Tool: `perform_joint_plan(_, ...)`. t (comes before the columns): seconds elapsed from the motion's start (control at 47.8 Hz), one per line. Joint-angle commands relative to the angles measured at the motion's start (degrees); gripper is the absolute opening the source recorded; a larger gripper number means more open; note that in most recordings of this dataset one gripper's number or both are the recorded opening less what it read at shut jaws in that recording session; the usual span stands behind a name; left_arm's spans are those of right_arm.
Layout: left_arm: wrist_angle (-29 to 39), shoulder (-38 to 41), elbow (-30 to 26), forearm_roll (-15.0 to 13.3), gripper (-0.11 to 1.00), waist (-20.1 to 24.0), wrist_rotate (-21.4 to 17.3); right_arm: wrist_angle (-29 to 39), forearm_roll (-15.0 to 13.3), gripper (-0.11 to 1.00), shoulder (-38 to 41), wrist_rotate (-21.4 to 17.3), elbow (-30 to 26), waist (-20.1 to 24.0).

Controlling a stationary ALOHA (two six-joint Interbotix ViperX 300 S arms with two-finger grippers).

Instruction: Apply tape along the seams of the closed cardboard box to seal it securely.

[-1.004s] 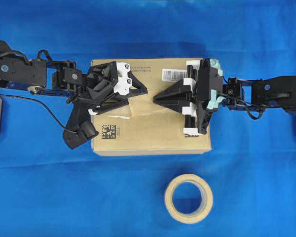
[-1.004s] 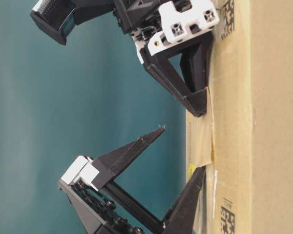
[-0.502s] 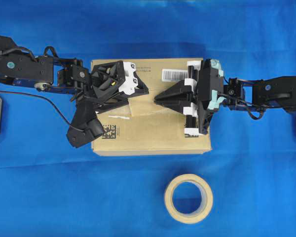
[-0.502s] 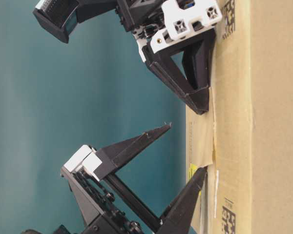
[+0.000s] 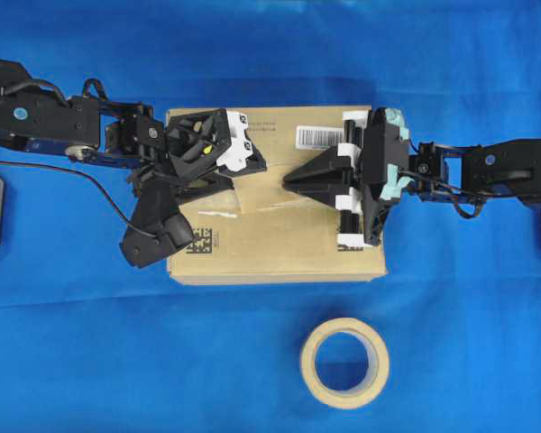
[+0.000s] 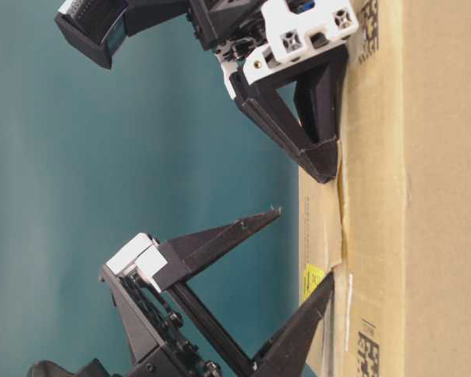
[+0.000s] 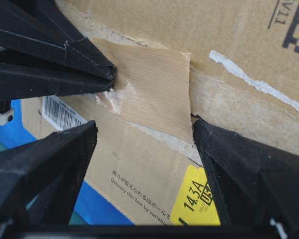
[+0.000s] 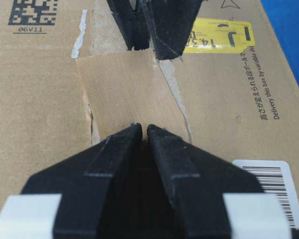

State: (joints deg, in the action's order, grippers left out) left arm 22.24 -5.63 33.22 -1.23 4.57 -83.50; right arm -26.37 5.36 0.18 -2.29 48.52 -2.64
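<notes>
Since 1 second ago, the left gripper [image 5: 252, 171] has stayed by the tape [image 8: 127, 102], jaws spread wide, 1 tip resting on the cardboard box [image 5: 279, 244] on the blue tabletop [image 5: 90, 361]. Opposite, the right gripper [image 8: 139, 130], jaws pressed nearly together, touches the tape's edge over the seams [image 7: 224, 107]. Nearby lies 1 tape roll [image 5: 344, 363].

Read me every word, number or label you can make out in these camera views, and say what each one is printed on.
"Delivery this box by variable de": cardboard box, print cut off at the frame edge.
"14.3A": yellow sticker.
"06V11": under a black square code.
Small Japanese line beside the English: too small to read surely.
White barcode label: bars only, digits unreadable.
</notes>
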Motion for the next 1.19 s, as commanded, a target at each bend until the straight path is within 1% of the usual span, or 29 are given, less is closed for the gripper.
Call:
perform_joint_plan(0.0,0.5,-0.6,-0.4,0.2,0.80,0.4,0.2,-0.1,0.2,0.18,-0.5,0.1,-0.2,0.0)
perform_joint_plan(0.126,-1.1,-2.1,0.0,0.0,0.80,0.4,0.6,-0.1,0.2,0.18,-0.5,0.1,-0.2,-0.1)
perform_joint_plan(0.209,-4.0,-4.0,1.0,-0.5,0.79,0.3,1.3,0.1,0.2,0.18,-0.6,0.1,-0.2,-0.1)
perform_joint_plan(0.272,-8.3,-5.6,2.6,-1.0,0.79,0.4,3.5,0.1,0.2,0.18,-0.8,0.1,0.0,0.0)
perform_joint_plan(0.335,-12.7,-6.9,4.5,-1.1,0.78,0.3,6.6,0.2,0.2,0.18,-1.0,0.1,0.0,0.0)
perform_joint_plan(0.398,-16.7,-8.2,6.2,-1.1,0.78,0.0,10.6,0.3,0.1,0.18,-1.2,0.1,0.0,0.0)
perform_joint_plan(0.46,-20.5,-9.3,7.3,-1.1,0.77,-0.4,15.5,0.4,0.2,0.18,-1.6,0.1,0.0,0.0)
perform_joint_plan(0.481,-22.1,-9.6,7.8,-1.1,0.77,-0.9,18.3,0.4,0.2,0.18,-1.8,0.2,0.0,-0.1)
perform_joint_plan(0.544,-24.8,-10.0,8.3,-1.1,0.74,-1.5,24.6,0.4,0.2,0.18,-2.1,0.2,0.0,0.0)
perform_joint_plan(0.628,-26.8,-9.9,8.4,-1.1,0.69,-2.0,34.2,0.4,0.1,0.18,-2.5,0.3,-0.2,-0.1)
perform_joint_plan(0.67,-27.2,-9.8,8.4,-1.1,0.63,-2.1,39.3,0.3,0.1,0.18,-2.7,0.3,-0.3,-0.1)
perform_joint_plan(0.711,-27.8,-9.6,8.4,-1.1,0.56,-2.2,44.1,0.1,0.2,0.18,-3.3,0.4,-0.4,0.0)
perform_joint_plan(0.774,-28.3,-9.2,8.3,-1.0,0.41,-2.1,51.0,0.0,0.1,0.18,-3.9,0.6,-0.5,-0.2)
perform_joint_plan(0.795,-28.7,-9.1,8.4,-1.0,0.36,-2.1,54.0,0.0,0.1,0.18,-4.0,0.6,-0.5,-0.3)
perform_joint_plan(0.837,-29.2,-8.9,8.5,-1.0,0.24,-2.2,57.6,0.0,0.1,0.18,-4.4,0.7,-0.7,-0.5)
perform_joint_plan(0.921,-30.7,-8.5,8.9,-0.7,0.05,-2.2,63.2,-0.2,0.1,0.17,-4.7,0.7,-1.2,-1.4)
perform_joint_plan(0.963,-32.2,-7.9,9.3,-0.7,0.00,-2.4,65.4,-0.4,0.1,0.17,-4.7,0.7,-1.5,-1.9)
perform_joint_plan(1.046,-35.0,-6.6,9.7,-0.7,0.00,-3.0,67.4,-0.7,0.1,0.15,-4.2,0.7,-2.2,-2.7)
perform_joint_plan(1.088,-36.1,-5.8,9.8,-0.7,0.00,-3.3,67.8,-0.8,0.1,0.13,-3.9,0.8,-2.8,-3.1)
perform_joint_plan(1.172,-37.6,-3.9,9.4,-0.9,0.00,-3.9,68.3,-0.7,-0.1,0.05,-3.1,1.0,-3.9,-3.3)
